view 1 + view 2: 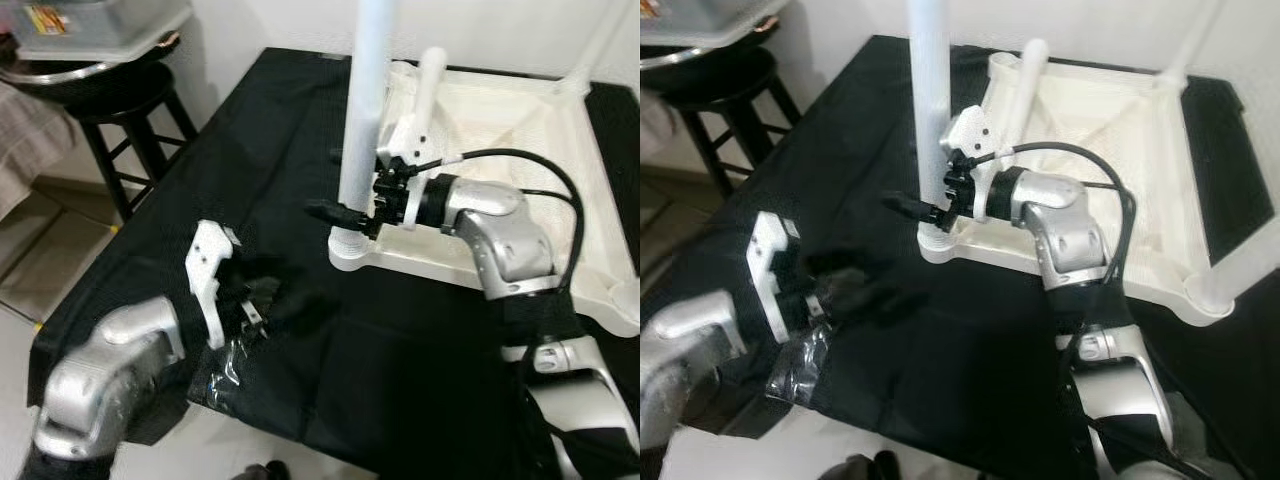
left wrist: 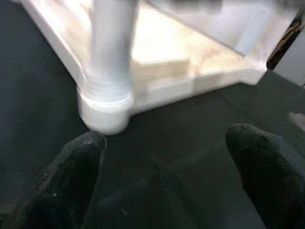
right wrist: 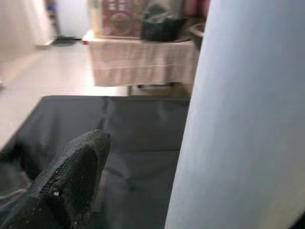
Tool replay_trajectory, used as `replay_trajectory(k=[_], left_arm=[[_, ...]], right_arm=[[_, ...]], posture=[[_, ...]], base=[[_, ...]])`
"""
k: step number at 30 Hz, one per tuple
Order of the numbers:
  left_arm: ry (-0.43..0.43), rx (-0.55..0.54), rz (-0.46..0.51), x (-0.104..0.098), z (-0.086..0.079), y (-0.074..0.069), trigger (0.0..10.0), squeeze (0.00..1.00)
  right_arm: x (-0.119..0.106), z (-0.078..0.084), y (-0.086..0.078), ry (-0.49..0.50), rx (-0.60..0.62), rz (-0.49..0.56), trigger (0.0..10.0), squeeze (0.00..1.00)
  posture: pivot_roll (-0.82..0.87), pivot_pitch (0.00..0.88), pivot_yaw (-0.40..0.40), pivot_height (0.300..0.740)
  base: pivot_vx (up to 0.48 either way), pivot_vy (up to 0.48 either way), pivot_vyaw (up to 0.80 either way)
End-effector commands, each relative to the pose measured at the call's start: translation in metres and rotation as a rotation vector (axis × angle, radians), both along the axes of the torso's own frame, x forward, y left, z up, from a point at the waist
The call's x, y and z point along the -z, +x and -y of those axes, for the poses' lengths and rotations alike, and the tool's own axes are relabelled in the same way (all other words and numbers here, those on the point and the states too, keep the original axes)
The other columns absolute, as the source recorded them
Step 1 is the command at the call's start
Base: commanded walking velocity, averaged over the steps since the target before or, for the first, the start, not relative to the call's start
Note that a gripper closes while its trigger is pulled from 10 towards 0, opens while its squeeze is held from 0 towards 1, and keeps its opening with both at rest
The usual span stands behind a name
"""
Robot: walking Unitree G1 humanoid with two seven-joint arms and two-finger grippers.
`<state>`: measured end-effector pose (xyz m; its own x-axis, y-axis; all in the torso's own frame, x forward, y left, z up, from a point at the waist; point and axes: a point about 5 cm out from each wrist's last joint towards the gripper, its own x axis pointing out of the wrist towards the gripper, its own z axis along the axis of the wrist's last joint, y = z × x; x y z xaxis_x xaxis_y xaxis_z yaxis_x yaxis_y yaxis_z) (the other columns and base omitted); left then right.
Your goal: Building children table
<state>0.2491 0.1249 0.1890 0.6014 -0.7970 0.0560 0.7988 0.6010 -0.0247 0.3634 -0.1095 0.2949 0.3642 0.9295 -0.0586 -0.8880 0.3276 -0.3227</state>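
Note:
A white children's table [image 1: 500, 130] lies upside down on a black cloth [image 1: 250, 150]. A pale blue leg [image 1: 365, 90] stands upright in the near-left corner socket [image 1: 352, 250]. My right gripper [image 1: 345, 210] reaches in from the right at the leg's lower end; one black finger [image 3: 71, 181] shows with a gap to the leg [image 3: 238, 114], the other is hidden behind it. My left gripper [image 1: 290, 300] moves over the cloth in front of that corner, fingers [image 2: 62, 181] spread wide and aimed at the socket [image 2: 105, 109], with nothing between them.
A second white leg [image 1: 430, 85] lies tilted inside the table frame, and another stands at the near-right corner [image 1: 1250, 265]. A clear plastic bag [image 1: 225, 375] lies by my left wrist at the cloth's edge. A dark stool [image 1: 120, 110] carrying a tray stands at the far left.

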Motion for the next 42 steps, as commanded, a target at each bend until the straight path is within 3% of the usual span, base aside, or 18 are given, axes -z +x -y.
replay_trajectory(k=[1,3,4,6,12,15,18,22,24,26,27,28,32,36,37,40,41,42], left_arm=[[0.034,-0.021,0.011,0.011,0.006,-0.007,10.0,0.00],[0.034,-0.021,0.011,0.011,0.006,-0.007,10.0,0.00],[0.063,-0.011,0.016,0.019,0.012,-0.013,10.0,0.00],[0.082,-0.013,0.026,0.027,0.016,-0.019,10.0,0.00],[0.121,-0.099,0.078,0.035,0.011,-0.024,10.0,0.00],[0.124,-0.185,0.100,0.037,0.006,-0.024,10.0,0.00],[0.107,-0.247,0.064,0.043,0.003,-0.031,10.0,0.00],[0.078,-0.281,0.044,0.044,0.000,-0.034,10.0,0.00],[0.078,-0.281,0.044,0.044,0.000,-0.034,10.0,0.00],[0.074,-0.319,0.073,0.043,-0.004,-0.034,10.0,0.00],[0.074,-0.319,0.073,0.043,-0.004,-0.034,10.0,0.00],[0.074,-0.323,0.089,0.043,-0.005,-0.032,10.0,0.00],[0.081,-0.311,0.100,0.045,-0.004,-0.026,10.0,0.00],[0.086,-0.299,0.084,0.048,-0.003,-0.021,10.0,0.00],[0.086,-0.302,0.074,0.049,-0.003,-0.019,10.0,0.00],[0.082,-0.316,0.070,0.049,-0.003,-0.017,10.0,0.00],[0.082,-0.326,0.074,0.049,-0.003,-0.016,10.0,0.00],[0.082,-0.326,0.074,0.049,-0.003,-0.016,10.0,0.00]], right_arm=[[0.001,-0.007,-0.001,0.012,-0.106,-0.022,5.3,0.00],[0.001,-0.007,-0.001,0.012,-0.106,-0.022,5.3,0.00],[0.002,-0.007,0.000,0.002,-0.124,-0.035,0.7,0.00],[0.005,-0.007,0.001,-0.020,-0.142,-0.043,0.0,0.00],[0.020,-0.005,-0.004,-0.075,-0.209,-0.079,0.0,0.00],[0.036,0.003,-0.005,-0.043,-0.134,-0.129,0.0,0.00],[0.071,0.010,-0.012,0.057,0.149,-0.248,0.0,0.00],[0.100,0.009,-0.029,0.118,0.332,-0.338,0.0,0.00],[0.100,0.009,-0.029,0.118,0.332,-0.338,0.0,0.00],[0.132,0.025,-0.055,0.127,0.825,-0.367,0.0,0.00],[0.132,0.025,-0.055,0.127,0.825,-0.367,0.0,0.00],[0.142,0.029,-0.074,0.109,0.965,-0.359,0.0,0.00],[0.144,0.019,-0.086,0.094,0.997,-0.338,0.0,0.00],[0.136,0.010,-0.077,0.100,0.944,-0.321,0.0,0.00],[0.128,0.010,-0.071,0.116,0.949,-0.291,10.0,0.00],[0.116,0.010,-0.064,0.159,0.903,-0.269,10.0,0.00],[0.110,0.010,-0.062,0.185,0.858,-0.267,10.0,0.97],[0.110,0.010,-0.062,0.185,0.858,-0.267,10.0,0.97]], posture=[[0.10,0.211,0.004,0.740],[0.10,0.211,0.004,0.740],[0.10,0.213,0.003,0.740],[0.11,0.217,0.007,0.740],[0.10,0.223,0.020,0.740],[0.10,0.227,0.021,0.740],[0.07,0.250,0.027,0.740],[0.06,0.265,0.037,0.740],[0.06,0.265,0.037,0.740],[0.04,0.281,0.050,0.740],[0.04,0.281,0.050,0.740],[0.05,0.280,0.054,0.740],[0.05,0.268,0.073,0.740],[0.06,0.256,0.074,0.740],[0.06,0.252,0.068,0.740],[0.06,0.248,0.066,0.740],[0.06,0.247,0.065,0.740],[0.06,0.247,0.065,0.740]], base=[[0.000,0.000,0.00],[0.000,0.000,0.00],[0.000,0.000,0.00],[0.000,0.000,0.00],[0.000,0.000,0.00],[0.000,0.000,0.00],[0.000,0.000,0.00],[0.000,0.000,0.00],[0.000,0.000,0.00],[0.000,0.000,0.00],[0.000,0.000,0.00],[0.000,0.000,0.00],[0.000,0.000,0.00],[0.000,0.000,0.00],[0.000,0.000,0.00],[0.000,0.000,0.00],[0.000,0.000,0.00],[0.000,0.000,0.00]])
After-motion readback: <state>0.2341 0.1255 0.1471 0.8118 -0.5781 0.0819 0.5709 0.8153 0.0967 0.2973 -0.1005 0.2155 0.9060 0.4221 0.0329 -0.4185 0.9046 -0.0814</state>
